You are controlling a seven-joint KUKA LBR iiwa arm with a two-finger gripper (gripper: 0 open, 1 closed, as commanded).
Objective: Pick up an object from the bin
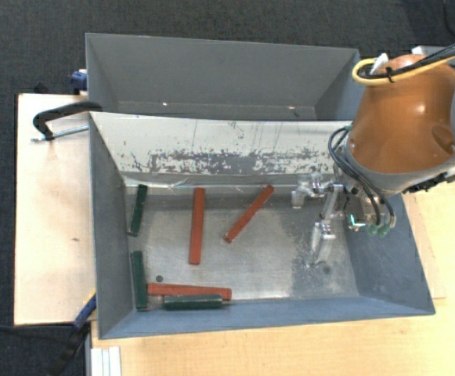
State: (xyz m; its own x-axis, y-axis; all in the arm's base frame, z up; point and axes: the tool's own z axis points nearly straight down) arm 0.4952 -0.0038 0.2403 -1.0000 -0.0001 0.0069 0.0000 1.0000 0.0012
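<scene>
Red stick (pixel 249 214), tilted, lies nearest the jaws; green sticks (pixel 137 210) far left.

The bin (pixel 106 210) holds six sticks: three red sticks and three green sticks. The red sticks are one (pixel 197 225) upright near the middle, one (pixel 249 213) slanted just to its right, and one (pixel 188 291) lying along the near wall. The green sticks are one (pixel 138 210) by the left wall, one (pixel 137 279) below it in the near left corner, and one (pixel 192 304) along the near wall.
</scene>
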